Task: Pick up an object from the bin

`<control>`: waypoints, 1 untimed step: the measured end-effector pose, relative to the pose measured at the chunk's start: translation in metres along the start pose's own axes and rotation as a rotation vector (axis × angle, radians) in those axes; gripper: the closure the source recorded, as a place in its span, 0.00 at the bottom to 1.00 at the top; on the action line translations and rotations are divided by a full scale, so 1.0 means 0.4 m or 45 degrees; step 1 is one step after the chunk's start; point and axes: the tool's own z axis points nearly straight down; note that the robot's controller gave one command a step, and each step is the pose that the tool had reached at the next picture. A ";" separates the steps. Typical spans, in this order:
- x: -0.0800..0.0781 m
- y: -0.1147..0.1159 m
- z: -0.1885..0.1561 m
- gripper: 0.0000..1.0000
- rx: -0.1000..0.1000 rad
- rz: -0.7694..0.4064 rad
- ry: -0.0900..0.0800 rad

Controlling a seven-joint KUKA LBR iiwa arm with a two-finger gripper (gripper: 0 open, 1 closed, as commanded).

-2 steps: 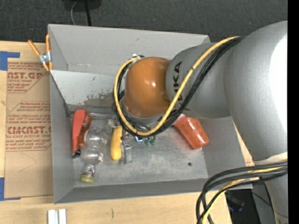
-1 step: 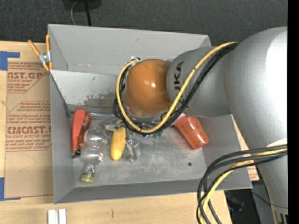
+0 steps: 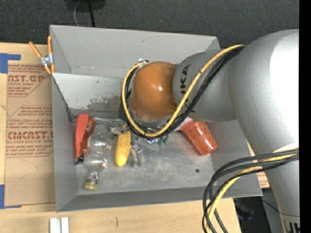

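My gripper [image 3: 135,153] pokes out from under the arm's orange cover, low in the middle of the bin. It stands right beside a yellow banana-shaped toy [image 3: 122,149], which lies lengthwise just to its left. Whether it touches the banana I cannot tell. A clear plastic bottle [image 3: 98,150] with a yellowish cap lies left of the banana. An orange-red translucent cup [image 3: 199,137] lies on its side to the gripper's right, partly under the arm.
A red, long-handled tool [image 3: 81,134] lies along the bin's left wall. A small green piece [image 3: 164,140] shows under the cover's edge. The arm and its yellow-black cables hang over the bin's right half. Bare floor lies toward the front.
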 end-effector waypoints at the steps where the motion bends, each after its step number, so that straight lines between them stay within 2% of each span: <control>1: 0.001 0.021 -0.022 0.00 0.002 -0.122 -0.002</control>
